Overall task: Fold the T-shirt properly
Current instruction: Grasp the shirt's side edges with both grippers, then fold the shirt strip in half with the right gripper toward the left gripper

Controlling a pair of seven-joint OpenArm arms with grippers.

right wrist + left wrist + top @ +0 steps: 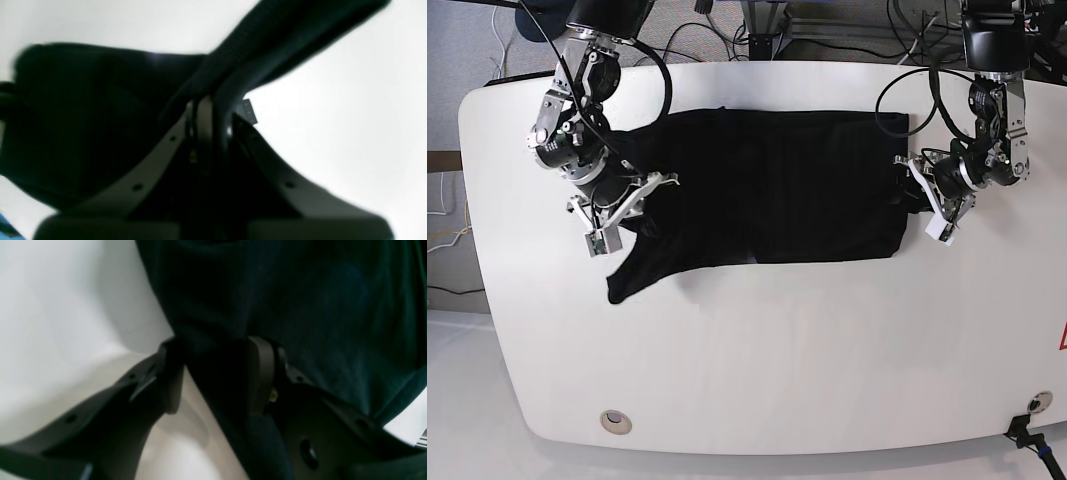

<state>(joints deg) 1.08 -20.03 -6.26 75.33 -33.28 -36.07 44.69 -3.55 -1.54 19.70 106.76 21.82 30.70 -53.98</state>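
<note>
Right gripper (213, 133) clamped on shirt (777, 185); left gripper (215, 373) fingers apart. Uneven pull could skew the fold.

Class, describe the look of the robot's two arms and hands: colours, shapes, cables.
Both arms are jointed, with silvery-grey and black parts and loose black cables looping beside them. The left dark two-fingered hand and right dark two-fingered hand have small round fastenings.
</note>
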